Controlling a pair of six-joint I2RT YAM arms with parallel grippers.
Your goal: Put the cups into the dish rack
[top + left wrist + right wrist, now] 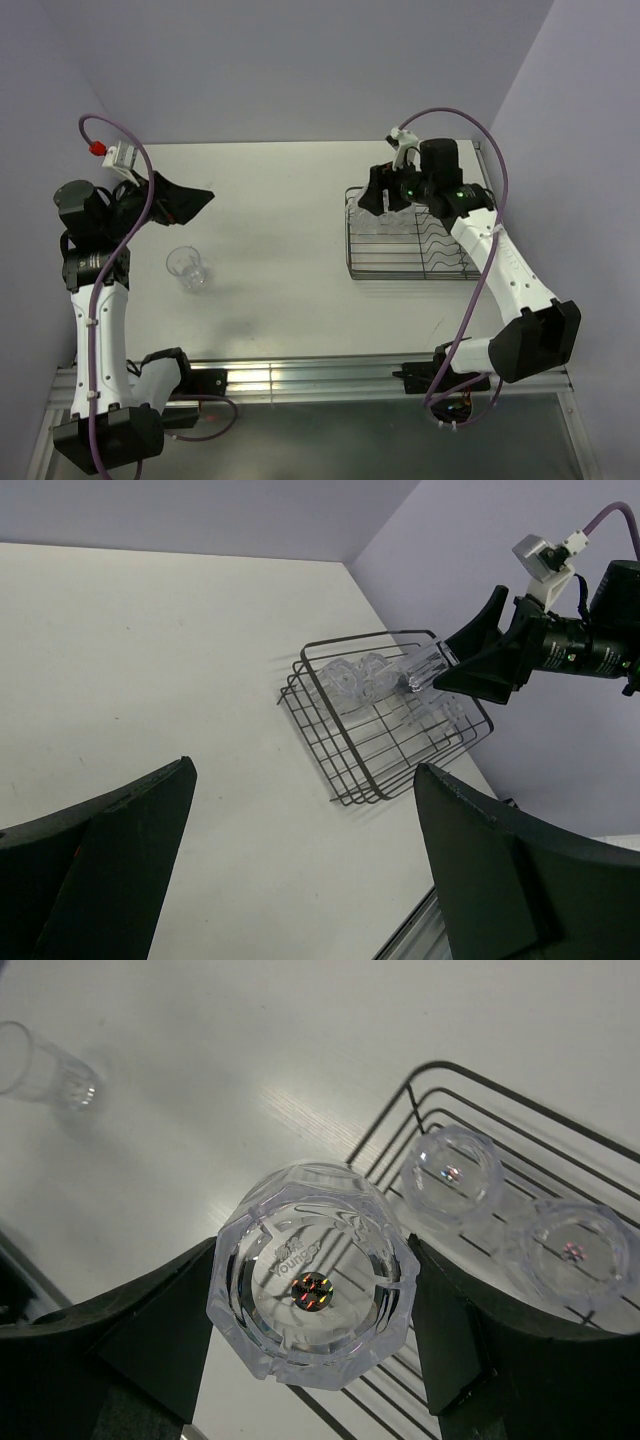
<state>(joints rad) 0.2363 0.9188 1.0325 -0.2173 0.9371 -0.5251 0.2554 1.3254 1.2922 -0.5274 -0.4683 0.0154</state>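
My right gripper (312, 1295) is shut on a clear faceted cup (312, 1275), its base turned toward the wrist camera, above the left end of the dish rack (400, 262). Two more clear cups (452, 1172) (572, 1250) sit upside down in the rack. Another clear cup (187, 267) stands on the table at the left; the right wrist view shows this cup (40, 1065) at its top left. My left gripper (195, 200) hovers open and empty above and behind that cup. From the left wrist, the rack (350, 770) and the held cup (425, 668) show in the distance.
Purple walls close in the white table at the back and right. A metal rail (300, 378) runs along the near edge between the arm bases. The right arm (500, 260) reaches over the rack's right side.
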